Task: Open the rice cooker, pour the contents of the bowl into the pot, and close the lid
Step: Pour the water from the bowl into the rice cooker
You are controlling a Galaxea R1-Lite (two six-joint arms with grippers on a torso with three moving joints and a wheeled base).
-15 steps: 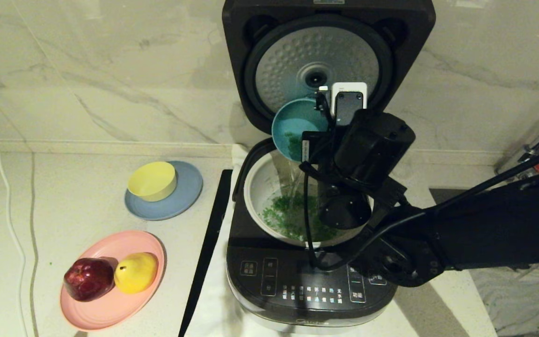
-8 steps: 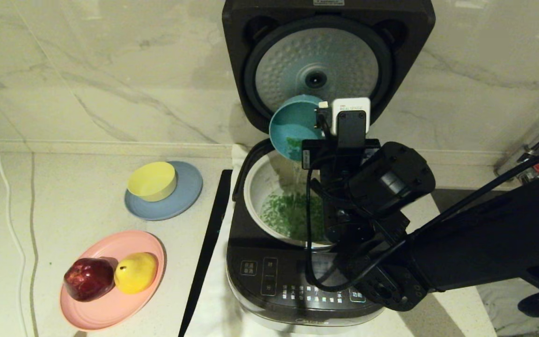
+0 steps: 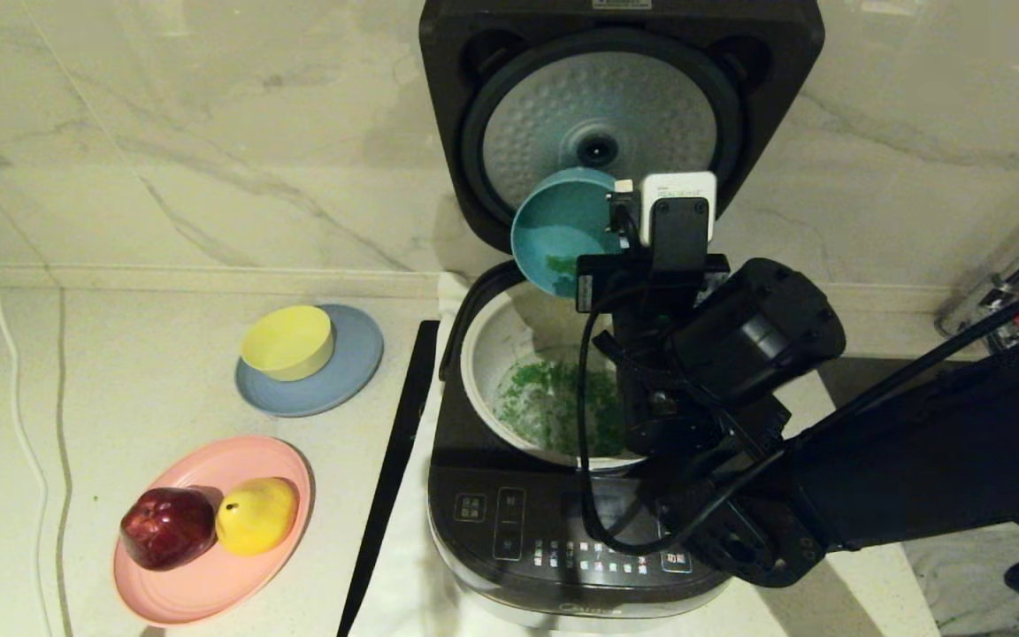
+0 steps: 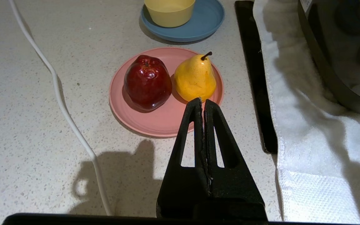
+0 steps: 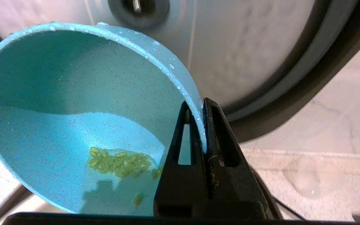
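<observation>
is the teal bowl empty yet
Not quite: the bowl, tipped over the pot by the right gripper, holds a few green bits.

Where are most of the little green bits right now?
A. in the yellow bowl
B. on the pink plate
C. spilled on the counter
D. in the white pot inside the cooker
D: the green bits mostly lie in the white pot, and only a few cling inside the tipped blue bowl, pinched at its rim by the right claw.
</observation>
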